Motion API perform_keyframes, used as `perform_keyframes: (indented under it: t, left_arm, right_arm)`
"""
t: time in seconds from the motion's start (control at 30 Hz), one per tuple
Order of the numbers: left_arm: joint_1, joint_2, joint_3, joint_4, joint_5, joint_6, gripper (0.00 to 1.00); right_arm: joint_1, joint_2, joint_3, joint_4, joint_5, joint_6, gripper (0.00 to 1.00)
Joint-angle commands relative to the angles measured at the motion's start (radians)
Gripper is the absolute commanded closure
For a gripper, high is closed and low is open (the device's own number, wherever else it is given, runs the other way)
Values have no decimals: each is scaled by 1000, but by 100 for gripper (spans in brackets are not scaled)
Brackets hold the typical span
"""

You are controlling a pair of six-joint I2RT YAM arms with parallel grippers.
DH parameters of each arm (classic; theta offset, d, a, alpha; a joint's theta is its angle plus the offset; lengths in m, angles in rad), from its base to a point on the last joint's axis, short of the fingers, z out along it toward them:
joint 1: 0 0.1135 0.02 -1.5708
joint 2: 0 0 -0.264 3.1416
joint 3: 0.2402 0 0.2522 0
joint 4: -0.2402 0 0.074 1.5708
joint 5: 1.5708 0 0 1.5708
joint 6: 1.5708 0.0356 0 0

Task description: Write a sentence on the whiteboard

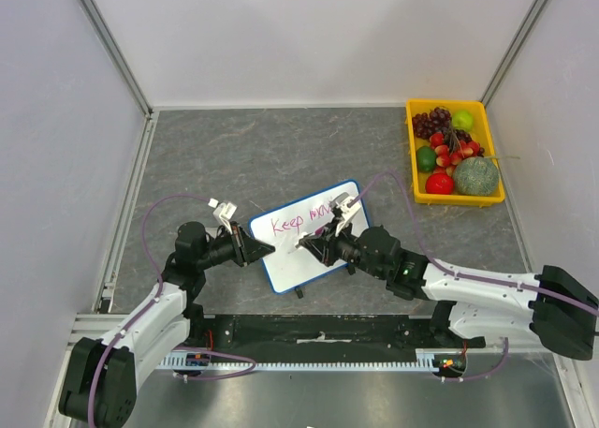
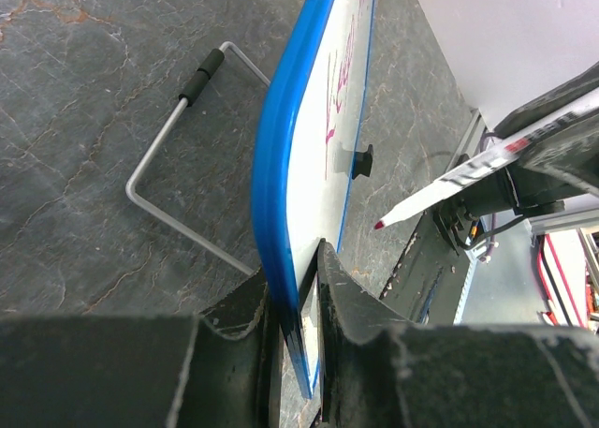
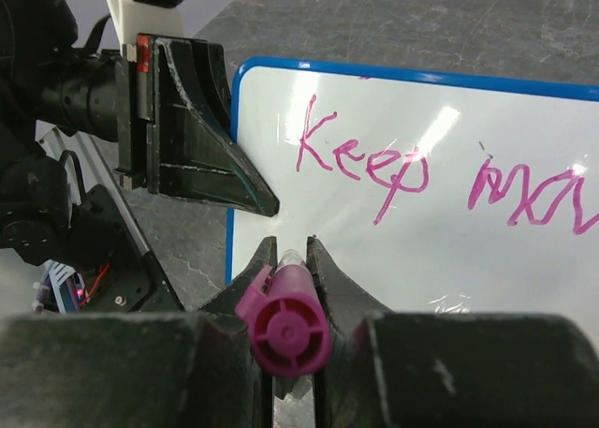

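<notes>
The whiteboard point(image 1: 301, 261), white with a blue rim, stands tilted mid-table on a wire prop point(image 2: 178, 203). My left gripper point(image 1: 268, 250) is shut on its left edge; in the left wrist view the blue rim point(image 2: 271, 166) sits between the jaws point(image 2: 304, 287). My right gripper point(image 1: 314, 244) is shut on a magenta marker point(image 3: 285, 325), cap end toward the camera. Its tip point(image 2: 378, 225) is a little off the board's face, below the writing. The sentence point(image 3: 365, 161) reads "Keep", then a second word starting with "m", in magenta.
A yellow tray point(image 1: 412, 158) of fruit sits at the back right. Grey walls close the sides and back. My left gripper point(image 3: 201, 138) shows at the board's corner in the right wrist view. A black foot point(image 2: 363, 159) sticks out from the board's bottom edge.
</notes>
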Motion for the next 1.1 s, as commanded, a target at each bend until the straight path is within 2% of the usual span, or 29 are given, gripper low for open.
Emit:
perform_keyframes:
  t: [0.0,0.57,1.07]
  left_arm:
    - [4,-7,-7,18,-63,72,98]
    - [4,-11,-9,18,-62,74,98]
    - [4,-12,-9,17,-62,72,98]
  right_arm:
    - [28,43,52,86,98,-21,100]
    - [34,106,67,106,150,-11,100]
    - [34,124,59,60,116,-6,100]
